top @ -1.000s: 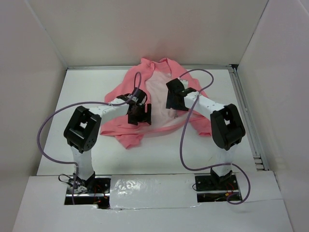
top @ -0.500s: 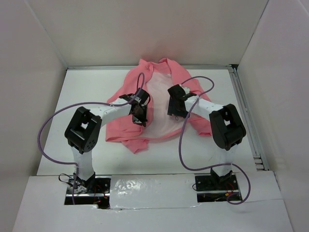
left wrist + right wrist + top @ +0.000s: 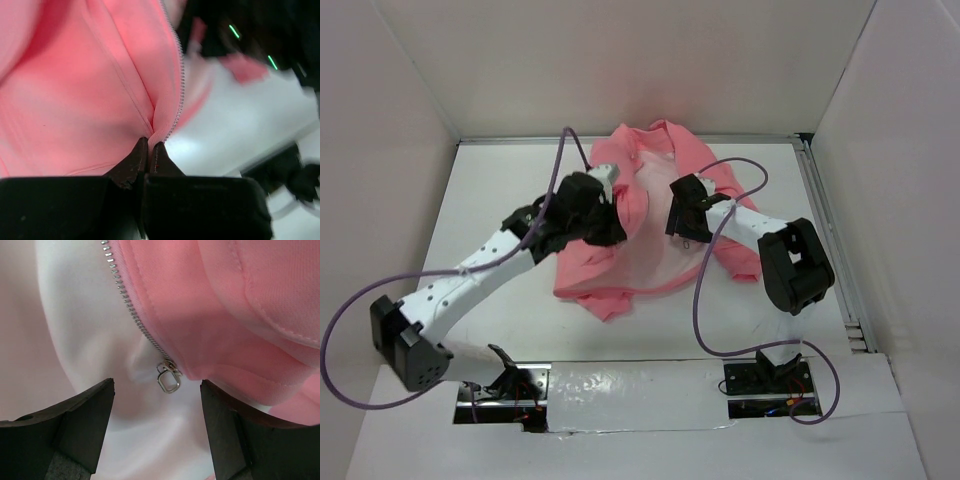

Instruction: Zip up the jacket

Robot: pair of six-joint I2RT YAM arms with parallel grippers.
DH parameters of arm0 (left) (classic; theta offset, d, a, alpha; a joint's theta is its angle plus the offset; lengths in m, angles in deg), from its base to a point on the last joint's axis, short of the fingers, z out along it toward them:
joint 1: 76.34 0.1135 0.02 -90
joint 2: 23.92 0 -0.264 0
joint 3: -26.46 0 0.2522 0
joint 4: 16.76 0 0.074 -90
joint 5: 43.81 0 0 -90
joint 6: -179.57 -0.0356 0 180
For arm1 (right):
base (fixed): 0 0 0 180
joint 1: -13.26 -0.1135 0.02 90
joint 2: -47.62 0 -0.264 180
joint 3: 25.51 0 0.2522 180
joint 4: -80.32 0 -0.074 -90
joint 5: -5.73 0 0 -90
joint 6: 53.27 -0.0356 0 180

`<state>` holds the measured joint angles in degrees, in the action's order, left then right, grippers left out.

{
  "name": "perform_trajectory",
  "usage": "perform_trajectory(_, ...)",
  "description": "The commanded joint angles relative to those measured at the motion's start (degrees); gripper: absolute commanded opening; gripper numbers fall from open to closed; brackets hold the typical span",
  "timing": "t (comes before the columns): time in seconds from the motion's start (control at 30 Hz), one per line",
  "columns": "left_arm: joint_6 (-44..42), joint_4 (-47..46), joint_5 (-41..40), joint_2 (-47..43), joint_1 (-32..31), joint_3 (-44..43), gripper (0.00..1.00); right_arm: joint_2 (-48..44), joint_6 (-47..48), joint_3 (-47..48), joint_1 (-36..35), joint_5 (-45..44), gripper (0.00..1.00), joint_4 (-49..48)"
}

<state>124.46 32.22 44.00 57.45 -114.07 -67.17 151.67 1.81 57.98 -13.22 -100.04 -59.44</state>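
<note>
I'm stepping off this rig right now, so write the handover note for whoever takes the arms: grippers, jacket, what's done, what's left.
Left gripper: shut, fingers pinching the jacket at one front edge, right beside the zipper teeth.
Right gripper: open, holding nothing, fingers either side of the zipper slider on the other front edge.
Jacket: on the table, front open, pale lining showing.
Done: one edge gripped.
Left: grip at the slider, bring the edges together, zip up.
</note>
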Motion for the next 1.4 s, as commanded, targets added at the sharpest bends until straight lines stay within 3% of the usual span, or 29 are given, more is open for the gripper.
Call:
perform_trajectory(0.0,3.41,-1.73,7.37,-5.15,-7.69,10.65,0.01,-2.10,-1.03,1.19,0.20,1.09,0.77,-2.49)
perform_trajectory(0.1,9.56,-3.75,9.14,-5.87,-15.94,19.63,0.01,-1.57,-1.82,2.25,0.73,1.27,0.77,-2.04)
perform_trajectory(0.23,16.86,-8.14,12.30,-1.92,-24.56,25.29,0.19,-1.39,-2.26,2.86,1.08,1.88,0.77,-2.14)
perform_trajectory(0.37,20.30,-6.15,11.26,5.11,-26.42,23.38,0.35,-2.97,-1.74,3.13,0.99,1.44,0.77,-0.99)
perform_trajectory(0.4,20.56,-2.91,9.68,6.86,-26.42,22.49,0.42,-3.67,-1.47,2.52,0.90,1.18,0.78,-0.73)
perform_trajectory(0.43,21.09,-1.66,8.62,7.23,-26.51,21.27,0.64,-5.42,-1.38,2.16,0.73,0.74,0.78,-0.64)
perform_trajectory(0.47,20.83,-0.87,7.57,6.97,-26.43,20.99,0.75,-6.48,-0.95,1.20,0.64,0.48,0.78,-0.64)
perform_trajectory(0.5,20.22,-0.77,6.51,6.27,-26.51,20.82,0.99,-8.49,-0.68,0.85,0.38,0.39,0.79,-0.55)
perform_trajectory(0.73,17.14,-4.46,4.22,-2.69,-25.99,23.97,0.99,-14.22,-0.94,-3.81,-0.94,-1.02,0.80,2.17)
perform_trajectory(0.87,13.89,-9.55,7.02,-2.97,-20.56,25.82,0.99,-18.96,-3.75,-11.96,-2.61,2.56,0.81,0.52)
perform_trajectory(1.0,10.90,-15.87,10.45,2.73,-15.97,26.26,0.99,-19.24,-3.32,-17.87,-2.26,10.22,0.86,-5.81)
perform_trajectory(1.13,8.18,-18.70,11.42,10.03,-11.32,25.74,0.99,-14.68,-3.49,-16.04,-2.00,10.06,0.96,-5.39)
perform_trajectory(1.2,7.91,-19.05,14.82,14.69,-5.96,25.03,0.99,-13.27,-3.14,-15.25,-1.47,10.14,1.00,-5.56)
perform_trajectory(1.37,5.36,-20.90,14.24,19.44,2.83,24.16,0.99,-11.41,-0.51,-9.72,0.29,9.53,1.00,-3.19)
